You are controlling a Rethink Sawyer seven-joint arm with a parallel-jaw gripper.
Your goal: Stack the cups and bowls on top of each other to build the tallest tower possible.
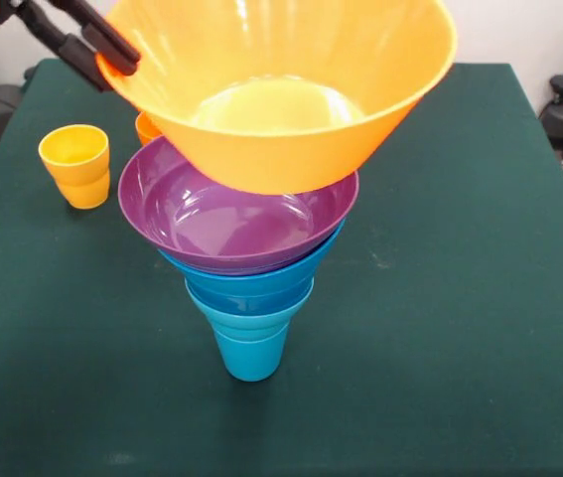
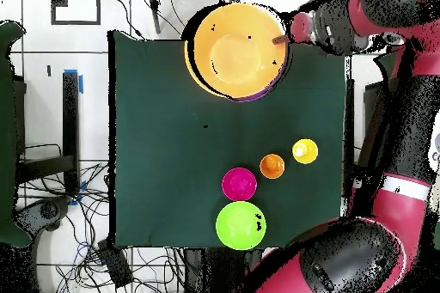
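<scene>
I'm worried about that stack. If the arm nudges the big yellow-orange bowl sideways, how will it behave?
The yellow-orange bowl would probably move with the arm: it hangs from the gripper above the purple bowl, not yet resting on it. Its glossy plastic looks slippery, so it may slide rather than stay once set down. The whole tower rests on a narrow blue cup, so a push could topple everything. The pincer grips its rim.

Bright, even room light; soft glare streaks gleam inside the glossy purple plastic bowl [image 1: 231,214], and only a faint shadow lies on the green tablecloth [image 1: 460,298] beneath it.
</scene>
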